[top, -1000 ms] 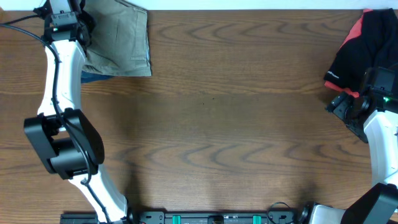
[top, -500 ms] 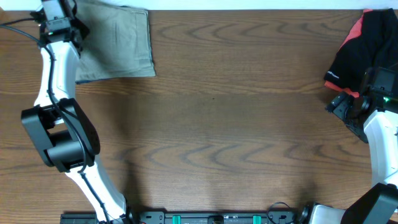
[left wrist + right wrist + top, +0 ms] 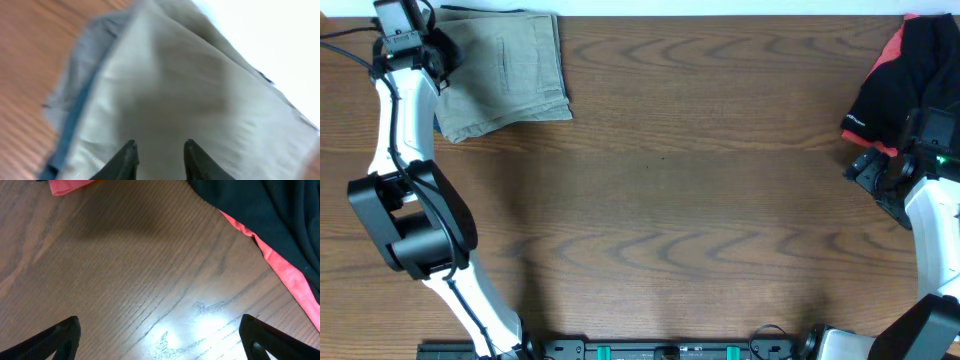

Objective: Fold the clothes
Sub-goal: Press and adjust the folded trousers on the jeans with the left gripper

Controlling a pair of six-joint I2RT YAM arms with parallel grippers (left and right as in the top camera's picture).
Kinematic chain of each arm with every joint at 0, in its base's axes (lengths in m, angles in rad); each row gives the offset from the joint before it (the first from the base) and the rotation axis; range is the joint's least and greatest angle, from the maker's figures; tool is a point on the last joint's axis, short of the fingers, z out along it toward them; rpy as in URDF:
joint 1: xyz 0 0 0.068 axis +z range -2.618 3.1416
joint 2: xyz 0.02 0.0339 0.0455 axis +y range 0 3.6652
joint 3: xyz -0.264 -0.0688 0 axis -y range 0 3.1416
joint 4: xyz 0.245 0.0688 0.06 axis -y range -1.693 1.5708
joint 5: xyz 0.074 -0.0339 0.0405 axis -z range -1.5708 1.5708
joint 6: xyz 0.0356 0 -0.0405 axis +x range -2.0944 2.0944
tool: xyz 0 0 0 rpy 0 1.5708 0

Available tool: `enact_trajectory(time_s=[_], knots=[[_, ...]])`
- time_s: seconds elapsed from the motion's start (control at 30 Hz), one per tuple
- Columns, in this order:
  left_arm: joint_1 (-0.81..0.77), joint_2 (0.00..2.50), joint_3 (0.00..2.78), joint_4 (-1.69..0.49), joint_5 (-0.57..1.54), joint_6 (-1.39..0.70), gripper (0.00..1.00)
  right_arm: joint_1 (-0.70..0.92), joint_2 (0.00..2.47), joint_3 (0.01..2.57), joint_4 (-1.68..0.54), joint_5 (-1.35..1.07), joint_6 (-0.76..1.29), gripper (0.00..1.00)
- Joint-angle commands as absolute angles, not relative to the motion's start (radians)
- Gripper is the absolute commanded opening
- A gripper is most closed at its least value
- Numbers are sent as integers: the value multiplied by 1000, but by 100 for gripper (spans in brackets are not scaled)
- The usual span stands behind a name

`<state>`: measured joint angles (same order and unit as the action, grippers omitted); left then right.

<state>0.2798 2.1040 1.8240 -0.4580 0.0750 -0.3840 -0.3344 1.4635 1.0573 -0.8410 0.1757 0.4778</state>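
Khaki shorts lie folded flat at the far left corner of the table, seams squared, a pocket showing on top. They look parked there as finished work, out of the open middle. A sliver of blue cloth peeks from under their near left corner, so they seem to sit on top of another folded piece. The left arm reaches along the left edge to that corner. In the left wrist view the left jaws hover well above the khaki, standing narrowly apart with nothing between the fingertips; that view is motion-blurred. My read is that this is a release, not a grip. The right arm waits at the right edge, right jaws spread wide over bare wood, just beside a black and red garment bunched at the far right corner, probably next in line. Against a second ago, the left wrist has slid off the khaki toward the far left corner, uncovering more of it. The near right corner of the shorts has crept a little rightward. The blue now shows only at the near left corner instead of along the near edge. The right side is unchanged
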Motion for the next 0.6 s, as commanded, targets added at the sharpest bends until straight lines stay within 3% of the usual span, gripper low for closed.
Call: enact_trajectory(time_s=[0.0, 0.27, 0.57], knots=[[266, 2077, 1847, -494, 197, -365, 30, -340, 1453, 1065, -841, 183, 466, 99], [256, 2155, 1816, -516, 187, -242, 25, -340, 1453, 1065, -841, 183, 466, 99], [303, 2271, 1816, -579, -25, -210, 24, -340, 1453, 1065, -841, 183, 466, 99]])
